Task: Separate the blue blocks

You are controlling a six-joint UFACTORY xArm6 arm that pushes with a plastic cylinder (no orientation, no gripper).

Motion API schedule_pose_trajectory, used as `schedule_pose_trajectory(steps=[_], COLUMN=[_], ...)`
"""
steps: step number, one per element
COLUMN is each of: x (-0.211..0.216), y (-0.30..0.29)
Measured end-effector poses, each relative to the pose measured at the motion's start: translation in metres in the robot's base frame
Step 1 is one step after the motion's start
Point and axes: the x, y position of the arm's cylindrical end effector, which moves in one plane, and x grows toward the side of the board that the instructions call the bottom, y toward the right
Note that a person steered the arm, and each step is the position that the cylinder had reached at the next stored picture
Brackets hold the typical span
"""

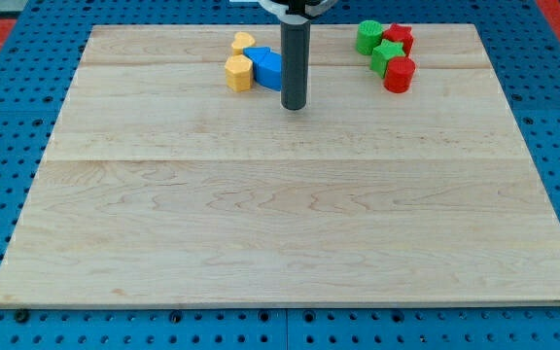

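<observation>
Blue pegboard is framing a pale wooden board (pixel 290 214) that is filling most of the camera view, which is the only view on offer. Jaws are not part of this rig, so nothing is spread, pressed together or pinching; the arm is ending in a dark rod, and my tip (pixel 294 106) is resting on the wood toward 12 o'clock of the board.

Blue blocks (pixel 267 69) are sitting just at 10 o'clock of my tip, partly hidden behind the rod, so I cannot tell whether there are two of them or how they are touching. A yellow block (pixel 238 73) is pressing against their 9 o'clock side, and a yellow heart-like block (pixel 244 42) is lying at 11 o'clock of them. Well apart, toward 2 o'clock of the board, green block (pixel 368 37), green star (pixel 388 54), red block (pixel 398 38) and red cylinder (pixel 399 74) are huddling together.

Risk, as I judge it: a push toward 9 o'clock is likely dragging both blues and the yellows along as one clump, splitting nothing. A push toward 12 o'clock is threatening to slide pieces off the nearby board edge.
</observation>
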Motion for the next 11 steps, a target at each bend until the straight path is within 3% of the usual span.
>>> schedule_pose_trajectory(steps=[2,4,8,9,11], x=[-0.004,-0.043,-0.075,-0.05,0.012], y=[-0.002,-0.029,-0.038,-0.063,-0.044])
